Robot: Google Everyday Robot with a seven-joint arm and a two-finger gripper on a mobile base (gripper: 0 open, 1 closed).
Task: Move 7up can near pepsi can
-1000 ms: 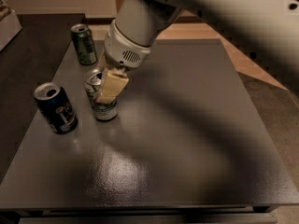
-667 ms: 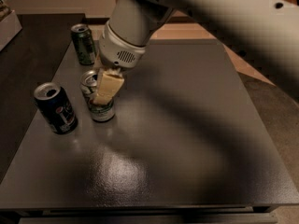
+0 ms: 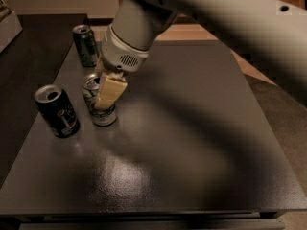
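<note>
The 7up can (image 3: 103,115), white-silver with green lettering, stands upright on the dark table (image 3: 192,143) at the left middle. My gripper (image 3: 100,96) comes down from the upper right and is opening at the 7up can. One cream finger (image 3: 110,91) lies across the can's front; the other is hidden behind it. The pepsi can (image 3: 57,113), dark blue with a silver top, stands upright a short gap to the left of the 7up can, near the table's left edge.
An all-green can (image 3: 85,45) stands upright at the table's back left. My arm (image 3: 216,13) spans the upper right of the view. A light box (image 3: 8,28) sits at the far left, off the table.
The gripper and the 7up can have shifted slightly left, toward the pepsi can. The pepsi can and the green can have not moved.
</note>
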